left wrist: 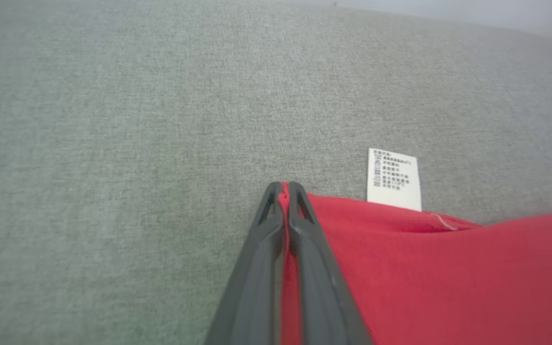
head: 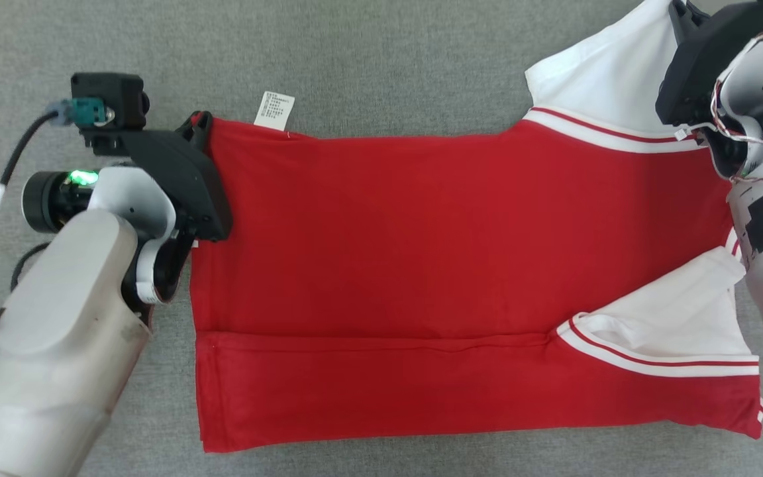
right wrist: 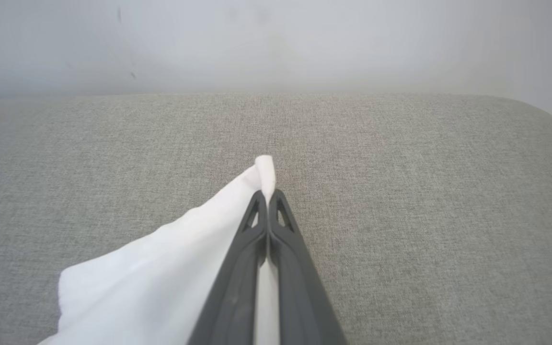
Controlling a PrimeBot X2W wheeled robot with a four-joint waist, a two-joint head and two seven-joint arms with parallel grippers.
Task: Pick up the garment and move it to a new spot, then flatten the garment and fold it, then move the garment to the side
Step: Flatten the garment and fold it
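Red, white-sleeved garment [head: 421,265] spread flat, left hand [left wrist: 283,189] and right hand [right wrist: 267,194] clenched on its edges.

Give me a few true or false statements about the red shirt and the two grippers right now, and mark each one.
1. The left gripper is shut on a red corner of the garment. True.
2. The right gripper is pinching red cloth. False: it is shut on the white sleeve.
3. A white care label sticks out of the garment's edge near the left gripper. True.
4. The garment lies on a wooden table. False: it lies on a grey fabric surface.
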